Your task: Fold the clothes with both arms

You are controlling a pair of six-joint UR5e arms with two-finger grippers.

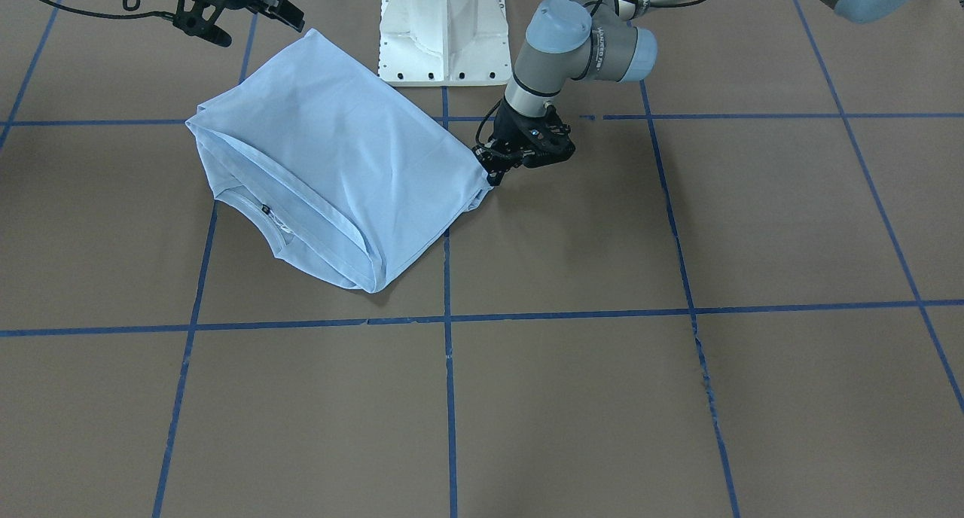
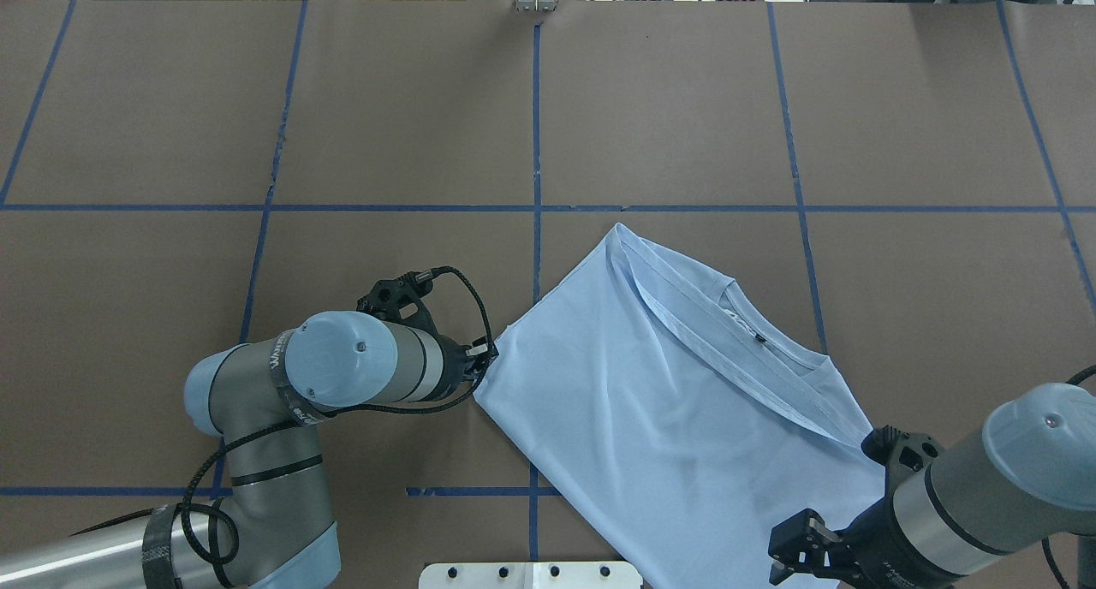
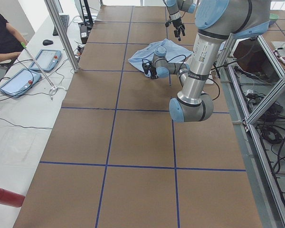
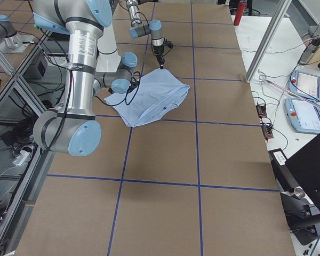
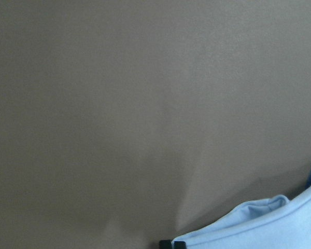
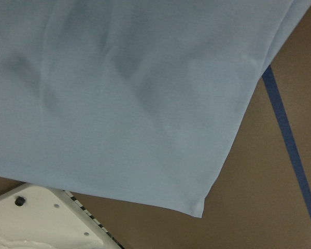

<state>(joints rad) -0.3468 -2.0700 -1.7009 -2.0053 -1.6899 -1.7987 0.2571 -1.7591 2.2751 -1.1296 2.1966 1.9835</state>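
1. The shirt lies folded flat on the brown bench, near the white base. It is mostly on the robot's right of the centre tape line, with one corner crossing it.
2. The collar edge faces away from the robot, and a doubled hem runs beside it.
3. The left gripper sits low at the crossing corner, its fingers pinching the cloth.
4. The right gripper hangs above the shirt's near right corner, fingers wide, holding nothing.
5. Broad brown surface spreads beyond the collar edge and across the robot's left half.
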